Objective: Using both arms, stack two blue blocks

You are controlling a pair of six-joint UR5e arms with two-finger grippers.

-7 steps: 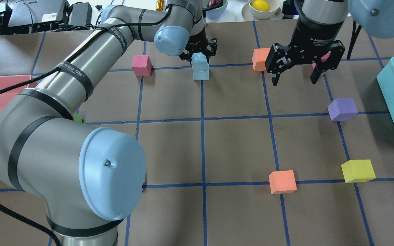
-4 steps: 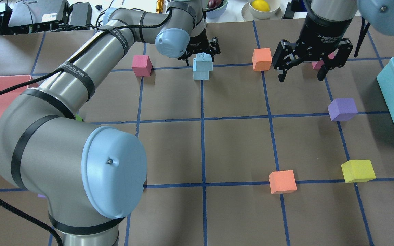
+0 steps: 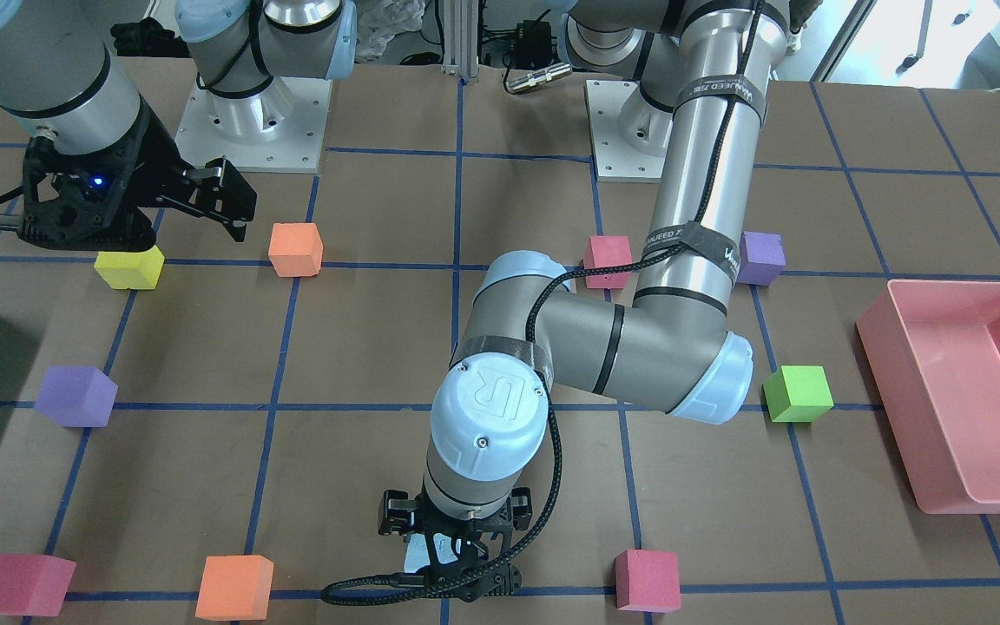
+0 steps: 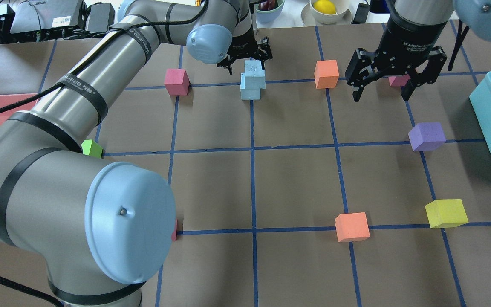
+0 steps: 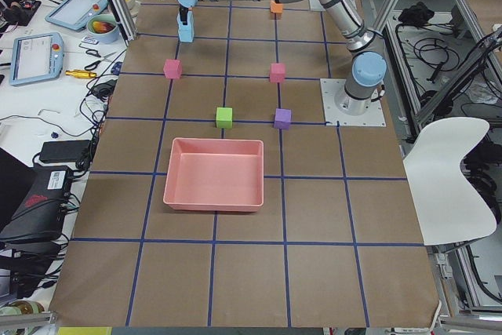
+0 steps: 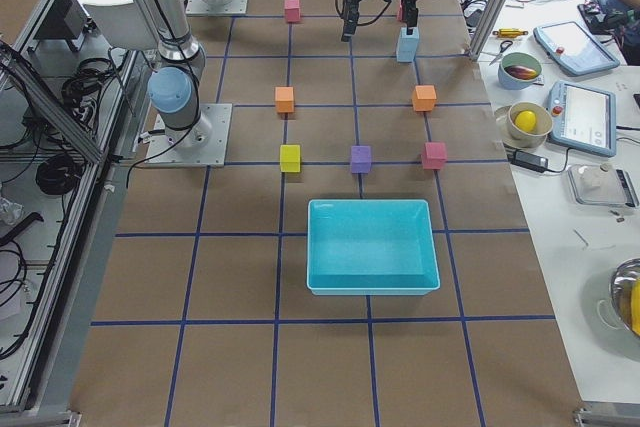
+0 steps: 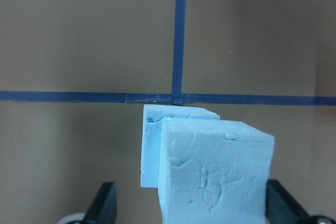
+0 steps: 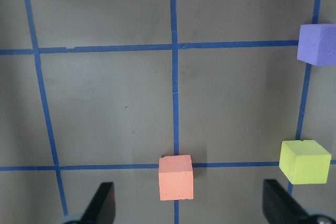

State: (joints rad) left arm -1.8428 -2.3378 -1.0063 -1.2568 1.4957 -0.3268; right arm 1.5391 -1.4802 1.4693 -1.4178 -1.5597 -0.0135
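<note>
Blue blocks [image 4: 252, 83] stand stacked on the bench [image 4: 292, 183] — the upper one skewed off the lower — with the left fingers [image 7: 106, 203] spread apart to either side of it. The right fingers [image 8: 102, 200], well away, are spread too — empty.

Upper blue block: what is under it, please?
Under the upper block is the lower block. It is shifted sideways, so one strip of its top shows. The faces where the two blocks touch are covered.
</note>
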